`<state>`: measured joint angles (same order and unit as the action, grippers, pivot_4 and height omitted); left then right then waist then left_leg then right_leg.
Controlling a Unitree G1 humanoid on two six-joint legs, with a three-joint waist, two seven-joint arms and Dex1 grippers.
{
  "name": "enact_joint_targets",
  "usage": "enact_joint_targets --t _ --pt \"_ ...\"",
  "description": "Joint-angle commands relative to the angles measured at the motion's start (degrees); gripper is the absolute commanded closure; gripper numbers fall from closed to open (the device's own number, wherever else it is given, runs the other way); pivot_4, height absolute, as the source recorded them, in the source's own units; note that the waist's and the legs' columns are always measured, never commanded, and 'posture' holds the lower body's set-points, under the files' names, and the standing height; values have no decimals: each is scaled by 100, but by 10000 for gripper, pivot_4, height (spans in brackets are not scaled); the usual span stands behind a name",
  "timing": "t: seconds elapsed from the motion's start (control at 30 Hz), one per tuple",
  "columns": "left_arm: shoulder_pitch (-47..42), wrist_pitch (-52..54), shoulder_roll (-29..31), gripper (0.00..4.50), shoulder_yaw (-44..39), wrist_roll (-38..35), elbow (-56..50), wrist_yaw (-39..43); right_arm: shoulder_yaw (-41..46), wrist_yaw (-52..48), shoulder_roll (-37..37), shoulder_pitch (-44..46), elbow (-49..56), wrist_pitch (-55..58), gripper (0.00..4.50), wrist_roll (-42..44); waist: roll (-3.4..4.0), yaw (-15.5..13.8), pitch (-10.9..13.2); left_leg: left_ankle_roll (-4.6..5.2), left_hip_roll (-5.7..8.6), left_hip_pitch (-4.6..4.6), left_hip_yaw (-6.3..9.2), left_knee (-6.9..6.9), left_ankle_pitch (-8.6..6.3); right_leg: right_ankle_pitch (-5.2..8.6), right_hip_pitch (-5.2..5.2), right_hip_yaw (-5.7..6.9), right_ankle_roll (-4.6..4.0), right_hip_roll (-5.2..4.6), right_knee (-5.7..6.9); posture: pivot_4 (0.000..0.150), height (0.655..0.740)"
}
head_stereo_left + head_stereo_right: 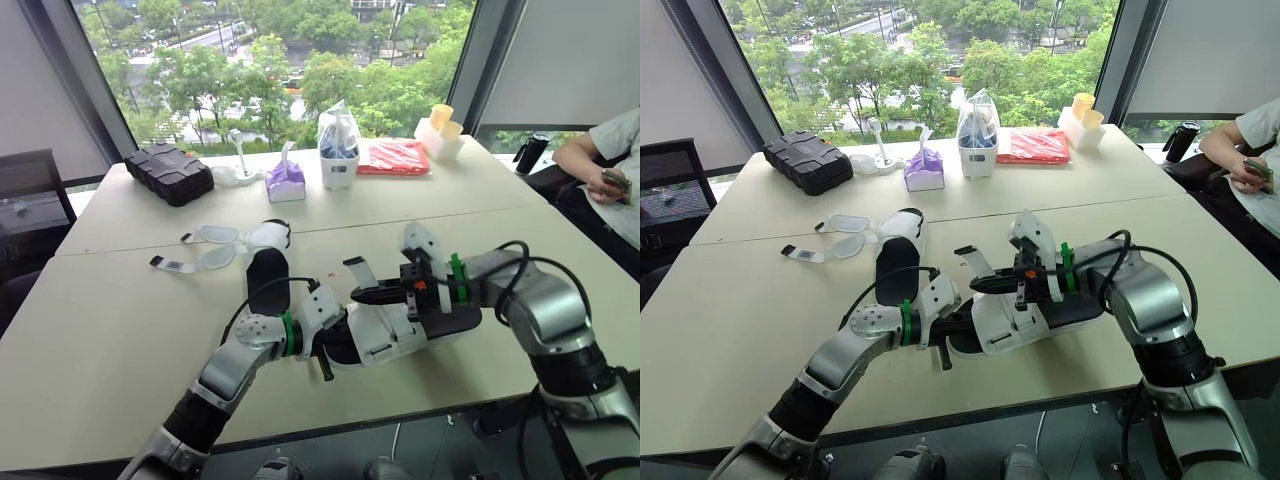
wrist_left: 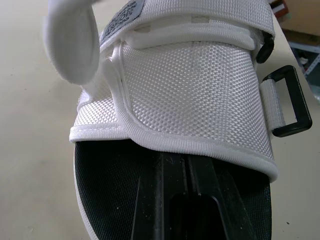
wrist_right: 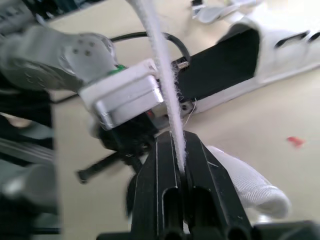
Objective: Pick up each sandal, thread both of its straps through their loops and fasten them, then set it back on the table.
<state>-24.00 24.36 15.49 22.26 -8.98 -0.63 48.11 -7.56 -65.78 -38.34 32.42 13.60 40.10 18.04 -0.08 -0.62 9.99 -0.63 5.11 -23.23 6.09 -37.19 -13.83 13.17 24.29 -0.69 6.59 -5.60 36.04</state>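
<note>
The left pincer (image 1: pixel 322 345) grips a sandal (image 1: pixel 395 335) by its sole. Just beside it, the right pincer (image 1: pixel 360 295) is closed tight on this sandal's white strap (image 3: pixel 159 60). The other sandal (image 1: pixel 266 268) lies beyond the left pincer.

sandal (image 2: pixel 190 95) is white woven mesh, black footbed; strap (image 3: pixel 161 75) fuzzy white; loop (image 2: pixel 302 97) black; table (image 1: pixel 100 330) plain cream

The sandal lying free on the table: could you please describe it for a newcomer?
On the pale table, start at the black case and come toward the robot. The free sandal lies flat there, white with a black footbed, straps splayed open leftward. The other sandal has a strap pinched in the right gripper.
</note>
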Motion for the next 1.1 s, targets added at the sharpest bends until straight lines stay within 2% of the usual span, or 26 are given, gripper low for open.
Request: enact_joint_targets --t 0.03,0.4,0.63,0.83,0.93,1.1 --pt "94 121 67 45000 155 134 268 34 -161 65 -207 -279 284 -1095 44786 -423 -1 -2 0 0 0 0 0 0 0 0 0 0 0 0 0 1500 7400" --pt "96 102 62 45000 149 135 289 46 -321 170 -451 -823 499 -2943 44786 -1035 -2 -8 1 0 -1 5 2 1 0 1 -6 0 -1 0 -1 1500 7400" --pt "140 108 56 45000 125 128 263 10 -393 419 -865 -1583 513 -5414 44786 -2034 -3 -13 1 0 0 7 3 4 0 3 -10 0 0 0 -3 1500 7400" --pt "167 161 44 45000 89 96 239 -22 -417 685 -1134 -1786 117 -6818 44786 -2598 -13 -5 7 0 -1 48 0 8 -1 13 -53 -3 7 1 -6 1500 7400" --pt "163 160 42 45000 93 90 242 -24 -406 812 -1219 -1742 -105 -7271 36681 -2794 -13 -3 8 7 -2 90 3 22 -7 35 -102 -3 5 1 -27 1500 7400" --pt "153 161 56 45000 83 87 252 -8 -333 923 -1420 -1615 -308 -7935 11741 -2801 -13 -4 8 8 -1 89 4 21 -7 31 -107 -4 1 1 -38 1500 7400"
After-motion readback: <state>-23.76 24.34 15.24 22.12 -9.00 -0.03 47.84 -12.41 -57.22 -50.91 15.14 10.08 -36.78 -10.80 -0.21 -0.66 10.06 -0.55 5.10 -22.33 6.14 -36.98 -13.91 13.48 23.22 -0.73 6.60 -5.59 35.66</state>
